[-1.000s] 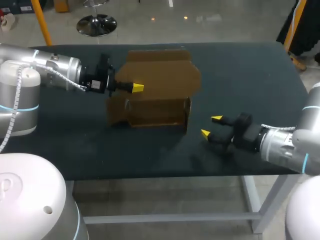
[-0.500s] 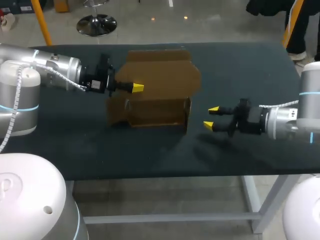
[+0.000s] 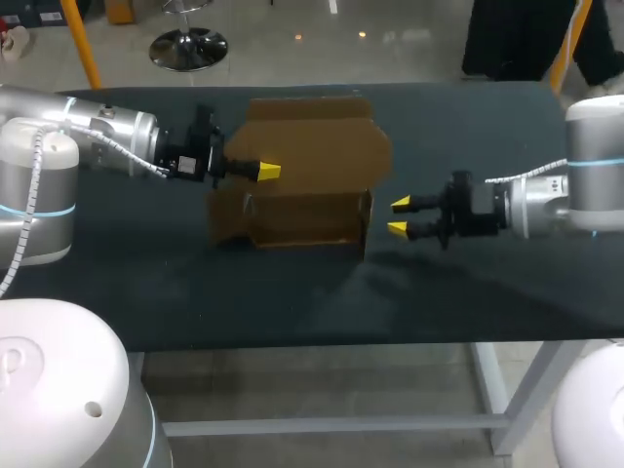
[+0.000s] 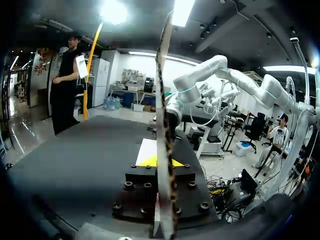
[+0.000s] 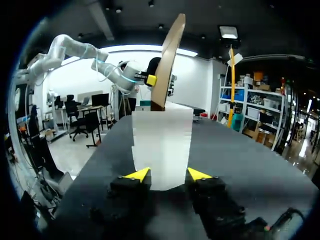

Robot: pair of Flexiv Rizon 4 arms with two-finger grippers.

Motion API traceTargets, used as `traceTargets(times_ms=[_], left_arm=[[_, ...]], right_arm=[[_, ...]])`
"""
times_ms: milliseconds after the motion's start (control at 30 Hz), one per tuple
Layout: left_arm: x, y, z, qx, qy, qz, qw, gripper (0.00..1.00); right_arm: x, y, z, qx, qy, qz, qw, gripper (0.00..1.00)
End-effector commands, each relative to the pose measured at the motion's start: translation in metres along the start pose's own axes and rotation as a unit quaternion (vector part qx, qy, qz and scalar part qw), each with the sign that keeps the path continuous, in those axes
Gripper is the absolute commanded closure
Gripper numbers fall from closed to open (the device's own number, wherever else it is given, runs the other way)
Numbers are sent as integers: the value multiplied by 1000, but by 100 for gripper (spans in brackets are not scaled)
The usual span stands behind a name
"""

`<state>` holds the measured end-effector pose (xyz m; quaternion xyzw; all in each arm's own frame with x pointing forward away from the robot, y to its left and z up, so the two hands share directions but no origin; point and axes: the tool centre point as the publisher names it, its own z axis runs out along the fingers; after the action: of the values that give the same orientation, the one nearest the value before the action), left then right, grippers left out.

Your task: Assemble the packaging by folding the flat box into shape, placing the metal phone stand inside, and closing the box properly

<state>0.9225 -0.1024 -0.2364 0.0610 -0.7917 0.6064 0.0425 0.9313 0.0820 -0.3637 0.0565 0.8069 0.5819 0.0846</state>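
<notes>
Box [image 3: 307, 219] sits mid-table, half formed, lid flap [image 3: 317, 136] upright. Left gripper [image 3: 266, 172] is clamped on the lid flap, 1 tip on each face of the card. Right gripper [image 3: 399, 216] has its jaws apart, just beside the box's right end, not touching. Stand not visible on the table.

Step, as judged: fold in the right end. Hold the left clamp steady and push square and slow so the walls don't skew.

Dim, even light falls from overhead onto the dark bench [image 3: 468, 136]. The box [image 3: 312, 146] and the right hand [image 3: 399, 216] cast soft shadows toward the near edge. In the right wrist view, the box's facing side glares white.
</notes>
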Motion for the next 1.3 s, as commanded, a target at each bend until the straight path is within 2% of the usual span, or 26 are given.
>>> traceTargets(times_ms=[33,833,1300], left_arm=[[0,2,1,-1,1,0,1000,100],[0,2,1,-1,1,0,1000,100],[0,2,1,-1,1,0,1000,100]], right_arm=[[-6,-2,5,-5,39,-4,999,50],[6,10,33,-24,56,-15,998,53],[4,8,48,-39,28,19,999,52]])
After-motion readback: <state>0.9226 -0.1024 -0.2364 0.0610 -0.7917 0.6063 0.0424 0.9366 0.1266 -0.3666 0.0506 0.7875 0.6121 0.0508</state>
